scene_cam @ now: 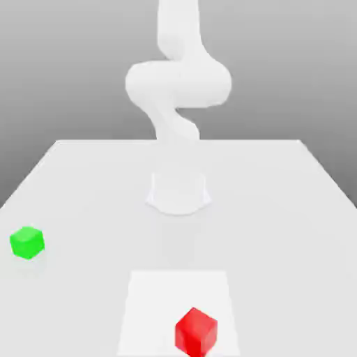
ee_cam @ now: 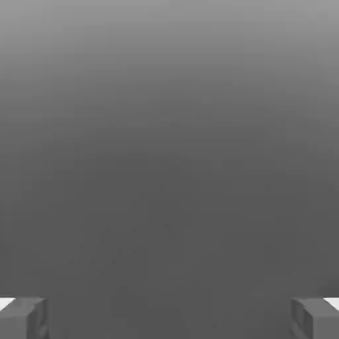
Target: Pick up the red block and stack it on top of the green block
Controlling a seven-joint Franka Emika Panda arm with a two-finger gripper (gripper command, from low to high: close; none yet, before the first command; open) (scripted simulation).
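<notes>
The red block sits on the white table near its front edge, slightly toward the exterior view's right. Far from it, by the table's edge on the exterior view's left, rests the green block. Both cubes lie flat and apart from everything else. The white arm rises from its base at mid-table and runs out past the upper edge of the exterior view. In the hand view my gripper is open, its two grey fingertips spread wide with nothing between them, facing plain grey background.
A paler square patch marks the table surface under and around the red block. The table's far edge runs behind the arm base, and its side edges slant outward toward the front.
</notes>
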